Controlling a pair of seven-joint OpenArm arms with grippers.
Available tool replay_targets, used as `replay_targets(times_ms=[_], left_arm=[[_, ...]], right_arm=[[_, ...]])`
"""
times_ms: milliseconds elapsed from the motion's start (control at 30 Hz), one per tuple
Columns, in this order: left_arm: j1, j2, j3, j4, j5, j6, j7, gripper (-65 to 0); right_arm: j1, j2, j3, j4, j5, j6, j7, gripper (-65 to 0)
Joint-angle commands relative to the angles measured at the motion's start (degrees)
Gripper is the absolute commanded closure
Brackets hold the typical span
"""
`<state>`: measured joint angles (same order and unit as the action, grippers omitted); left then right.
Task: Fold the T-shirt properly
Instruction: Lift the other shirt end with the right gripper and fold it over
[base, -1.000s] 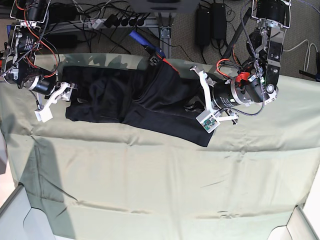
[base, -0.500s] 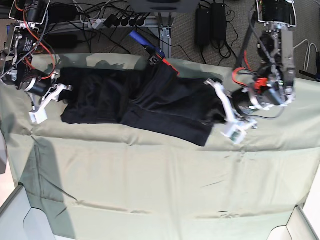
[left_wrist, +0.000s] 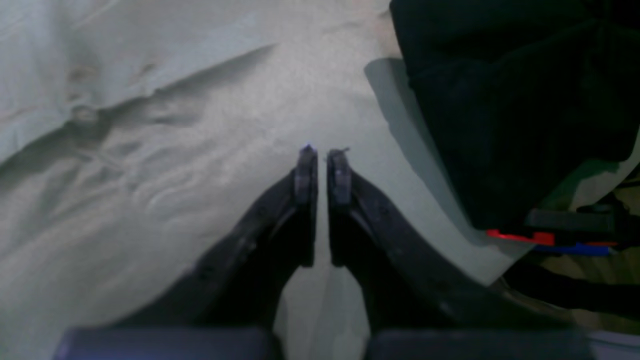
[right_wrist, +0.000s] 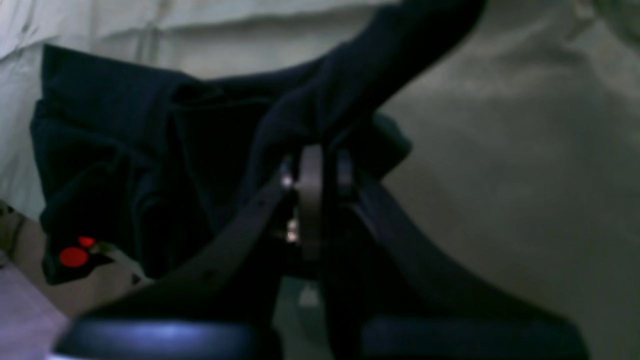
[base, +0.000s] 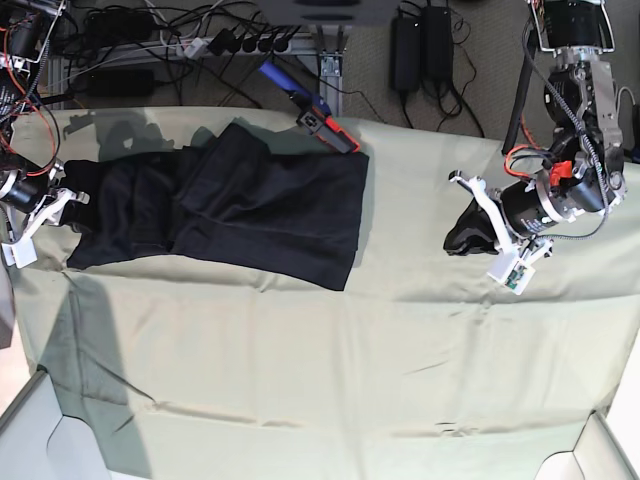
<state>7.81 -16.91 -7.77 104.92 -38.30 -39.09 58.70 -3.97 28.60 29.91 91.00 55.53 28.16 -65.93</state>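
While no writing is legible, right gripper (right_wrist: 312, 165) jaws pinching black T-shirt (base: 250, 205), left gripper (left_wrist: 322, 165) jaws pressed together, empty.

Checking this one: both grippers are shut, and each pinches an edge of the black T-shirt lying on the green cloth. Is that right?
Not quite. Only the right gripper pinches the T-shirt. The left gripper is shut too, but on nothing: the left wrist view shows its tips over bare green cloth, apart from the shirt.
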Motion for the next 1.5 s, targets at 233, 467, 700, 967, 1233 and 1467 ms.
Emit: replay_targets(times_ms=[233,467,700,967,1233,1467], left_arm=[[1.0,-0.4,-0.2,-2.0,-0.4,-0.9,-1.0,-3.7],[1.0,-3.4,-0.2,-5.6,-0.3,-0.9,-1.0,-3.7],[1.1,-6.5,-0.2,-5.6,-0.3,-0.9,-1.0,-3.7],[1.1,-8.1,-0.2,-5.6,-0.4,-0.9,-1.0,-3.7],[1.1,-8.2,-0.2,-5.6,-0.5,-0.9,-0.6,-9.0],[1.1,-8.2,-0.5,-5.6,-1.0,-0.9,-0.6,-11.7]], right_arm=[[0.8,-10.7,0.0,15.5,3.0,4.7,-0.5,0.0],[0.8,-14.9,-9.4,20.5,-5.1,4.7,3.3,0.0],[0.8,-16.9,-25.2,20.6,-16.6,4.7,9.1,0.0],[0.8,-17.4,-40.9,20.5,-27.5,4.6,13.7,0.0],[0.7,-17.4,-44.7,18.6,-32.5,4.6,15.7,-32.4],[1.2,-17.4,-44.7,18.2,-26.5,4.6,19.0,-41.3]])
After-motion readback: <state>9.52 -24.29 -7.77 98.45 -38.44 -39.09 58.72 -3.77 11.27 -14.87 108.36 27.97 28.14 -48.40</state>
